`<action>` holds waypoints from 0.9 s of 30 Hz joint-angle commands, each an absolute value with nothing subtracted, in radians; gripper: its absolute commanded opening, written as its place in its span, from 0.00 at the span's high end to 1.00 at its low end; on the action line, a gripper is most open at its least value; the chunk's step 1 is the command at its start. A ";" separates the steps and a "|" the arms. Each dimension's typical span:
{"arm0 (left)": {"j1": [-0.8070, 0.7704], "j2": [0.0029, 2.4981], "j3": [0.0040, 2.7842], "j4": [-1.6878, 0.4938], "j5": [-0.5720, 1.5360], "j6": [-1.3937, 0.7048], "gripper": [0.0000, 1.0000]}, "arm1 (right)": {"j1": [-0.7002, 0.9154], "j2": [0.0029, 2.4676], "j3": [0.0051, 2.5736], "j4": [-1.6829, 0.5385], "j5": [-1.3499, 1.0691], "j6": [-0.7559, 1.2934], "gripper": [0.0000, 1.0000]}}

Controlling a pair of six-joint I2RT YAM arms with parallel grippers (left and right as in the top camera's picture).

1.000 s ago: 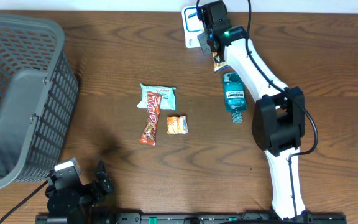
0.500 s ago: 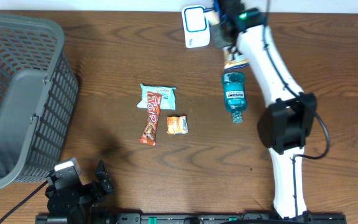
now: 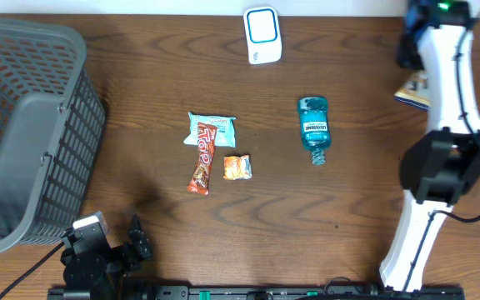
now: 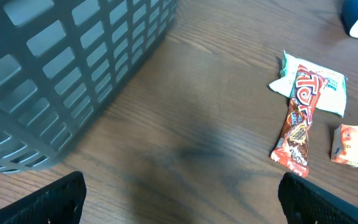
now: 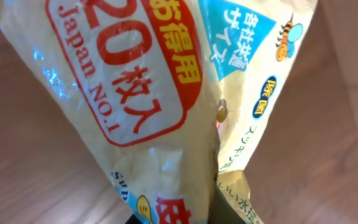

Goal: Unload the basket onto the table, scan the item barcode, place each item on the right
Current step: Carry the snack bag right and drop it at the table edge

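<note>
Your right gripper (image 3: 411, 62) has swung the packet (image 3: 413, 88) from the scanner (image 3: 262, 33) to the far right, clenched so it hangs free. Your left gripper (image 4: 182, 205) waits released, likely unneeded.

Left arm (image 3: 98, 254) crouches low, left pincer (image 4: 182, 202) spread wide — right arm (image 3: 450, 100) stretches far, right pincer (image 3: 408, 57) clamped.

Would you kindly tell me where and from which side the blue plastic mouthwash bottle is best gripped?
Probably across its labelled body, from above, pinching the long flanks: the blue plastic mouthwash bottle lies flat, neck toward the robot.
</note>
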State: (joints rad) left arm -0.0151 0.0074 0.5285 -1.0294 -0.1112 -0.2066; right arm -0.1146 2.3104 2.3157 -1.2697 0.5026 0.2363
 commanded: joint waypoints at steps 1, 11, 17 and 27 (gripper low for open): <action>-0.019 0.005 0.524 -1.031 -0.121 -0.208 0.01 | -0.179 2.279 2.217 -1.219 0.559 0.272 0.99; -0.019 0.005 0.524 -1.031 -0.121 -0.208 0.01 | -0.348 2.278 1.896 -0.969 0.490 0.201 0.99; -0.019 0.005 0.524 -1.031 -0.121 -0.208 0.01 | -0.389 2.278 1.835 -0.907 0.479 0.202 0.90; -0.019 0.005 0.524 -1.031 -0.121 -0.208 0.01 | -0.384 2.257 1.881 -0.926 0.471 0.201 0.01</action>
State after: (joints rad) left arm -0.0151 0.0074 0.5285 -1.0294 -0.1116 -0.2066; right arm -0.3874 2.3096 1.8462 -0.9234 0.4664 0.1993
